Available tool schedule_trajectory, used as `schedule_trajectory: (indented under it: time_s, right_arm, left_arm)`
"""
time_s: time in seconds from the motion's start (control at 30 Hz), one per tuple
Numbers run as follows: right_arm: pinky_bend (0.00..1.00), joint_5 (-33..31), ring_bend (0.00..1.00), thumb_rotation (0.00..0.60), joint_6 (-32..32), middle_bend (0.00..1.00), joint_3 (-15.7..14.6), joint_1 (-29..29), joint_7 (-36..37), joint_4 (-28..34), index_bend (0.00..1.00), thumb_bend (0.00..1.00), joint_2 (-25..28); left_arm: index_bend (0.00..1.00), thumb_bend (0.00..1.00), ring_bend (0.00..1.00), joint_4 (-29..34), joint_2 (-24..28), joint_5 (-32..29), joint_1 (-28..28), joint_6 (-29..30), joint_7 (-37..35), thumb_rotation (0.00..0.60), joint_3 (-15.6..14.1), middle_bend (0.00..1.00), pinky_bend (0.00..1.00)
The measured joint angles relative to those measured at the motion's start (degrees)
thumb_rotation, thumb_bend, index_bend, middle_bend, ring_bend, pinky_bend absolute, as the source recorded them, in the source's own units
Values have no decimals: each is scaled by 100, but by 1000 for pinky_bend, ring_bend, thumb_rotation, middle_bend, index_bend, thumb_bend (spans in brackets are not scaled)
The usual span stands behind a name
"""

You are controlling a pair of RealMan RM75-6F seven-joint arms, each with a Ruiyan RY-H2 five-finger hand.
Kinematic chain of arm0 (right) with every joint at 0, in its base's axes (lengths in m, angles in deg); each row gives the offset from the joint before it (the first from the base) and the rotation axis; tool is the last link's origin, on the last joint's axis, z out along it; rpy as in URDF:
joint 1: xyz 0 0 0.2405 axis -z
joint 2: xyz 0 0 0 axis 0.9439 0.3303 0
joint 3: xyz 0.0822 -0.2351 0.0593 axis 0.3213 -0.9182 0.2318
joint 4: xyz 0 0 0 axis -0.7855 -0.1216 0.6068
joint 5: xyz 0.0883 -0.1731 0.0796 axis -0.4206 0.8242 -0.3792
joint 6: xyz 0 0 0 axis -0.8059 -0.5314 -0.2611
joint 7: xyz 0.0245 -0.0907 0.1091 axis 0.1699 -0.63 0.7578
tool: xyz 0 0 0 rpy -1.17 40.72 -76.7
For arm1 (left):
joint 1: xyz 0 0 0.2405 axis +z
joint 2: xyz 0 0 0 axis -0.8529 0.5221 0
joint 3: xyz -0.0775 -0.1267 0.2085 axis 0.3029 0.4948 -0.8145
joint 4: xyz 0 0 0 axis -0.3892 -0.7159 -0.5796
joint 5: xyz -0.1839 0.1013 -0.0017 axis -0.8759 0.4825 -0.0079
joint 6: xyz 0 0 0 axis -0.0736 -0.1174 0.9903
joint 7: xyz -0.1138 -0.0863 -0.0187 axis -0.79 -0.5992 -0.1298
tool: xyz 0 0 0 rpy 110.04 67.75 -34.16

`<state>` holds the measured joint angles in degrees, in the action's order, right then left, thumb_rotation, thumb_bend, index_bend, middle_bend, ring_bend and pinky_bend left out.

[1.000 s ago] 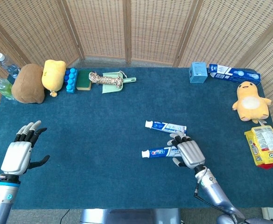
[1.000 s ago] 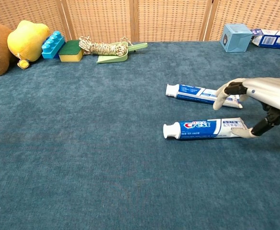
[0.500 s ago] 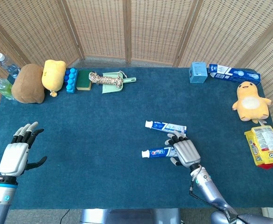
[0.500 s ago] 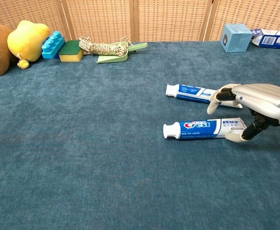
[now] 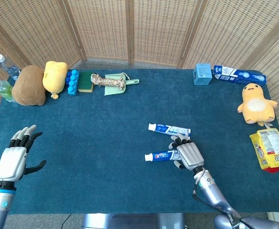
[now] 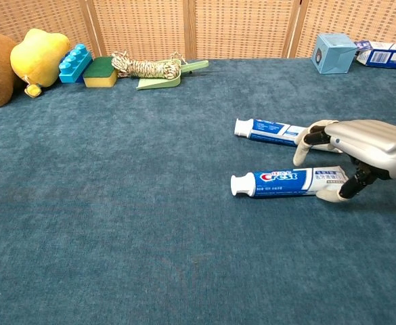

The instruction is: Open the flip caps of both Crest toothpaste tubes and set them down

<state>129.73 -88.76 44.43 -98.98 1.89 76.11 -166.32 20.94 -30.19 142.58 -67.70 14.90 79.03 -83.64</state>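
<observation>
Two Crest toothpaste tubes lie flat on the blue cloth with their white caps pointing left. The far tube (image 5: pixel 169 129) (image 6: pixel 272 130) lies untouched. My right hand (image 5: pixel 189 155) (image 6: pixel 360 145) arches over the tail end of the near tube (image 5: pixel 159 156) (image 6: pixel 282 182). Its thumb (image 6: pixel 330 193) rests against the tube's near side, while its fingertips (image 6: pixel 299 153) hang just beyond the far side, a little above the cloth. The near tube's cap (image 6: pixel 238 185) looks closed. My left hand (image 5: pixel 16 160) hovers at the near left with fingers spread, holding nothing, and is absent from the chest view.
Along the back edge sit a brown plush (image 5: pixel 29 86), a yellow plush (image 5: pixel 54 76), blue blocks (image 5: pixel 72 81), a sponge (image 5: pixel 86 81), a rope bundle on a green scoop (image 5: pixel 111 82), a blue box (image 5: pixel 202 74) and a toothpaste carton (image 5: pixel 239 75). A duck toy (image 5: pixel 256 102) and a yellow snack pack (image 5: pixel 272 150) lie right.
My right hand has shifted slightly left and settled lower over the near tube's tail, thumb moving in against it. My left hand has drifted a little to the left.
</observation>
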Motion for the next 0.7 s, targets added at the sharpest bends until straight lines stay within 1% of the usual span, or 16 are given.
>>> schedule_trajectory:
  time_s: [0.17,0.43,0.53,0.63,0.7]
  right_arm:
    - [236,37,59,600,-49,178,-42,-30,-161,-20,375,276,-40]
    - [237,-48,59,600,-8,179,-55,-122,-390,-5,382,293,-121]
    - [242,-122,62,600,50,189,-52,-165,-441,5,438,312,-147]
    - [254,-171,105,600,78,233,-49,-182,-432,52,521,321,-148]
    - [288,-176,153,600,64,283,-48,-178,-386,99,583,326,-137]
  left_arm:
    - [155,172,22,39,18,19,24,47,8,600,-14,61,57]
    - [154,174,23,68,58,46,80,123,-51,600,-41,60,57]
    - [154,174,23,69,76,59,103,152,-83,600,-50,59,56]
    - [154,173,19,65,87,72,124,180,-113,600,-56,57,57]
    - [153,173,12,61,91,86,135,198,-135,600,-59,53,57]
